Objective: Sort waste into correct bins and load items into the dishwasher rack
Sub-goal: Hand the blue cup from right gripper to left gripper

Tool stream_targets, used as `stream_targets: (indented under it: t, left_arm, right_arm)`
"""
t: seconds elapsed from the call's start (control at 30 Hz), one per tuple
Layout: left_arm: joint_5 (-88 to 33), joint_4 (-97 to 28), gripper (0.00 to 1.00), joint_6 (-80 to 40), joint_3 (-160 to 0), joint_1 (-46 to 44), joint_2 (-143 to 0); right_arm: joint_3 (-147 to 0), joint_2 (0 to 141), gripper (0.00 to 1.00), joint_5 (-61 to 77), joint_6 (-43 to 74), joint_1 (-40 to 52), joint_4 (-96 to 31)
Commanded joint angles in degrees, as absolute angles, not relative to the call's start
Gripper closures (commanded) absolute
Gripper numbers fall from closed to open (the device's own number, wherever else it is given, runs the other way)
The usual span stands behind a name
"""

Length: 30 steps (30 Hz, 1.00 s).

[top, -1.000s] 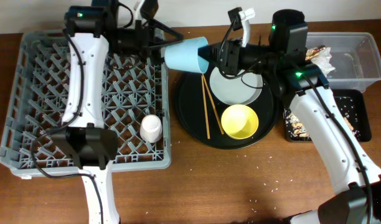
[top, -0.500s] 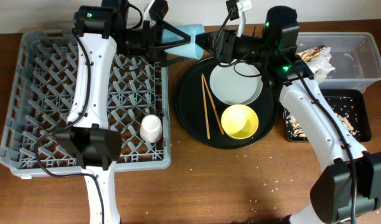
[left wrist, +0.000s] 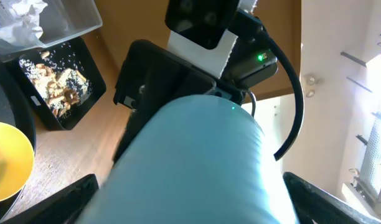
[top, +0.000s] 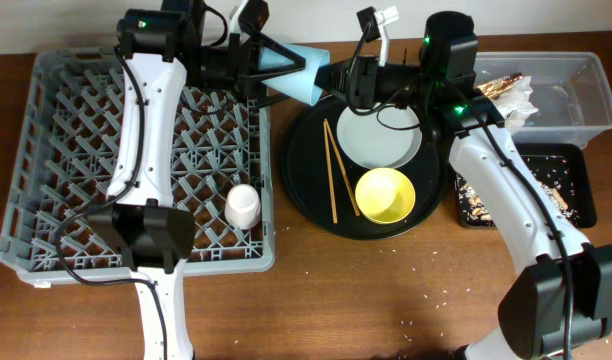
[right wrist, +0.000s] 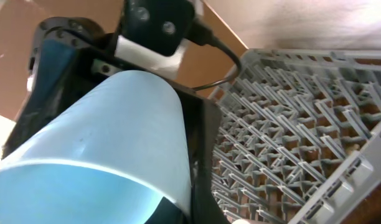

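Both my arms are up at the far edge of the table, with the light blue cup (top: 304,82) lying on its side in the air between them, over the gap between the dishwasher rack (top: 76,150) and the round black tray (top: 306,190). My right gripper (top: 338,76) is clamped on the rim end of the cup. My left gripper (top: 298,66) comes in from the rack side with its fingers (left wrist: 84,193) spread, one on each side of the cup body, but honestly I can't tell whether they're pressing on it or just sitting alongside. The rack fills the left side of the table, and the pale pink cup (top: 242,206) stands in it near its front right corner. In the middle, the round tray holds the plate (top: 383,137), the yellow bowl (top: 386,194) in front of it and the two chopsticks (top: 332,170) beside them. In the far right corner, the clear tub (top: 576,95) has napkins (top: 518,98) and the wrapper (top: 501,84) in it. The shallow black tray (top: 571,190) in front of that has food scraps (top: 476,200).
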State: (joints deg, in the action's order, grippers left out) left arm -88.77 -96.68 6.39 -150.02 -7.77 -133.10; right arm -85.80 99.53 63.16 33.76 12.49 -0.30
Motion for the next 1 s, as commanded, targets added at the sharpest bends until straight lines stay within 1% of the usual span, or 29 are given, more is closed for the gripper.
stream_targets:
  t: [0.0, 0.03, 0.3, 0.37, 0.4, 0.43, 0.53, 0.6, 0.63, 0.8, 0.87, 0.9, 0.97]
  left_arm:
    - [-90.21, -96.73, 0.18, 6.9, -150.8, -6.96, -132.73]
    - [-90.21, -96.73, 0.19, 6.9, -150.8, -6.96, -132.73]
    - [-90.19, -96.73, 0.19, 6.07, -150.8, -6.85, -132.73]
    - [-90.21, -96.73, 0.25, 6.07, -150.8, -6.85, -132.73]
    - [-90.21, -96.73, 0.35, 6.07, -150.8, -6.85, -132.73]
    - [-90.19, -96.73, 0.4, 6.07, -150.8, -6.85, -132.73]
    - [-90.21, -96.73, 0.39, 6.07, -150.8, -6.85, -132.73]
    - [-90.21, -96.73, 0.23, 6.07, -150.8, -6.85, -132.73]
    - [-90.21, -96.73, 0.2, 6.07, -150.8, -6.85, -132.73]
    - [-90.19, -96.73, 0.2, 6.07, -150.8, -6.85, -132.73]
    - [-90.21, -96.73, 0.21, 6.07, -150.8, -6.85, -132.73]
    - [-90.21, -96.73, 0.24, 6.07, -150.8, -6.85, -132.73]
    - [-90.21, -96.73, 0.24, 6.07, -150.8, -6.85, -132.73]
  right_arm:
    - [-86.04, 99.72, 0.96, 65.89, 32.88, 12.82, 0.45]
    - [-86.04, 99.72, 0.96, 66.52, 32.86, 12.97, 0.45]
    - [-86.04, 100.88, 0.96, 66.87, 30.48, 14.28, -1.43]
    - [-86.04, 100.88, 0.96, 66.87, 30.48, 14.28, -1.45]
    - [-86.04, 100.88, 0.96, 66.83, 30.48, 14.28, -1.45]
    - [-86.04, 100.88, 0.96, 66.83, 30.48, 14.28, -1.45]
    - [-86.04, 100.88, 0.96, 65.52, 30.5, 14.26, -1.5]
    - [-86.04, 100.88, 0.96, 64.66, 30.52, 14.24, -1.43]
    - [-86.04, 100.88, 0.96, 64.58, 30.52, 14.22, -1.28]
    - [-86.04, 100.88, 0.96, 63.07, 30.72, 14.22, -0.58]
    - [-86.04, 100.88, 0.96, 62.24, 30.72, 14.2, -0.4]
    - [-86.04, 100.88, 0.96, 62.19, 30.72, 14.17, -0.19]
    - [-86.04, 100.88, 0.96, 60.93, 30.74, 14.17, -0.16]
